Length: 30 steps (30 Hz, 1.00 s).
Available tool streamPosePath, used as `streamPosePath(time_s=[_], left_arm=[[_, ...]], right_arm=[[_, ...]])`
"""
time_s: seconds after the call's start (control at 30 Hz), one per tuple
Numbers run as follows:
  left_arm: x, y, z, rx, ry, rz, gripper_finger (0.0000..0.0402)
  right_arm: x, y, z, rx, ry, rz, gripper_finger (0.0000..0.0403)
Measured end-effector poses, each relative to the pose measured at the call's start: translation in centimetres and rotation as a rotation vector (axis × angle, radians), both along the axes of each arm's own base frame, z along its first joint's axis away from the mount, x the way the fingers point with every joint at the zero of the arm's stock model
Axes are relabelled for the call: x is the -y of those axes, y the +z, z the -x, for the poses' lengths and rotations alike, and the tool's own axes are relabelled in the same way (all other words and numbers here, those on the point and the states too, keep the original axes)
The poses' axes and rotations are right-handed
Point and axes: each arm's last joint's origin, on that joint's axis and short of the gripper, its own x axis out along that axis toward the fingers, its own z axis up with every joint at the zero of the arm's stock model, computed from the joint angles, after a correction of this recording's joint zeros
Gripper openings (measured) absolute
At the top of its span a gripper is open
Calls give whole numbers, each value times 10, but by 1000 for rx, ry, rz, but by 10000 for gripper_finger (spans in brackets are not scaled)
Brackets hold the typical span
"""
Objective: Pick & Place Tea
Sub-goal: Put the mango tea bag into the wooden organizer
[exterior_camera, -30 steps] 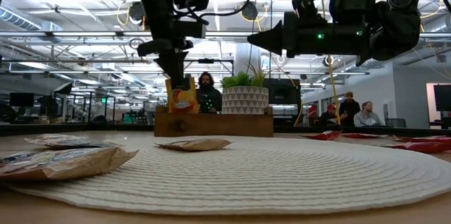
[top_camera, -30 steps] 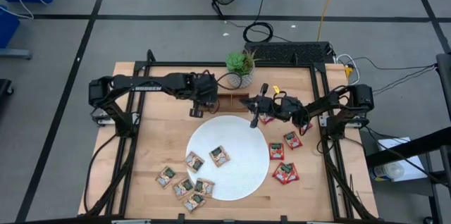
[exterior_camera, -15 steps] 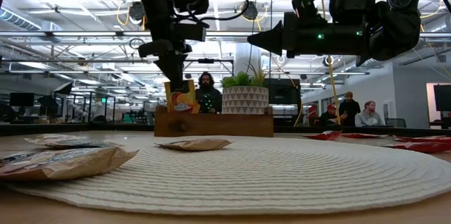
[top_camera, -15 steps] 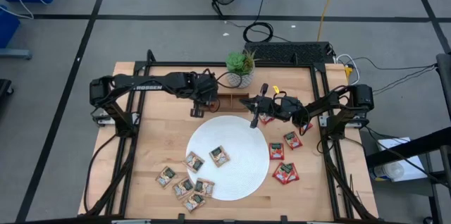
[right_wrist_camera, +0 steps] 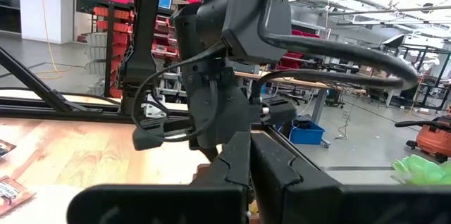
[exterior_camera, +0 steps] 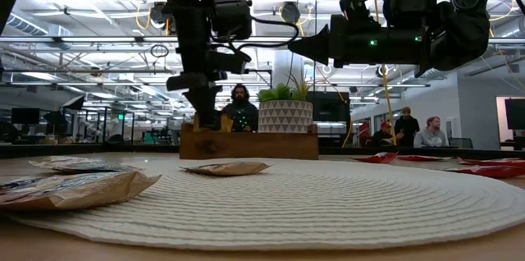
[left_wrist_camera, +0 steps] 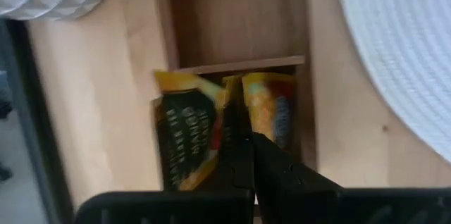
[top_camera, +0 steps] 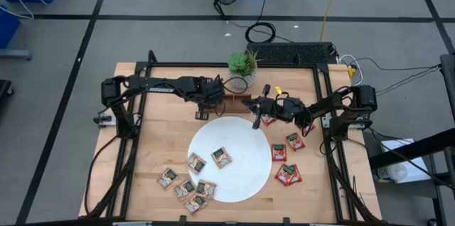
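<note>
My left gripper [exterior_camera: 203,105] is shut on a tan-orange tea sachet [left_wrist_camera: 271,111] inside the left end compartment of the brown wooden tray [exterior_camera: 250,142]. In the low view only a yellow sliver [exterior_camera: 199,119] shows above the tray wall. A dark-green printed sachet face [left_wrist_camera: 182,139] stands beside it; whether that is a second sachet I cannot tell. My right gripper [top_camera: 254,106] hangs shut and level over the right end of the tray. Two tan sachets [top_camera: 221,157] lie flat on the plate. My left gripper pinches the tan-orange sachet by its upper edge [left_wrist_camera: 239,115] between its two fingers. The fingers come steeply from above. The sachet hangs below them, upright, down inside the tray compartment; whether its lower edge rests on the tray floor is hidden by the tray wall.
Several tan sachets [top_camera: 183,187] lie near the plate's near-left rim, red ones [top_camera: 286,174] on the table to its right. A potted plant [top_camera: 242,70] stands just behind the tray. People sit in the room beyond the table.
My left gripper has gone down, a little toward the tray, staying shut. The sachet, which hung in full view above the tray wall, has sunk into the left compartment, and only its top shows now.
</note>
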Motion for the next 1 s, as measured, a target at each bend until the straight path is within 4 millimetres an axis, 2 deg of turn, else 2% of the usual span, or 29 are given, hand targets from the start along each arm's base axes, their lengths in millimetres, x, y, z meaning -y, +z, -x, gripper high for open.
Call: streamPosePath(time_s=[0.2, 0.63, 1.0], left_arm=[[-2, 3, 1, -2, 50, -75, 8], [-3, 5, -3, 55, 79, -93, 58], [0, 9, -4, -6, 141, -394, 111]], right_arm=[[0, 0, 0, -1, 0, 0, 0], [0, -1, 0, -8, 0, -1, 0], [0, -2, 0, -21, 0, -3, 0]])
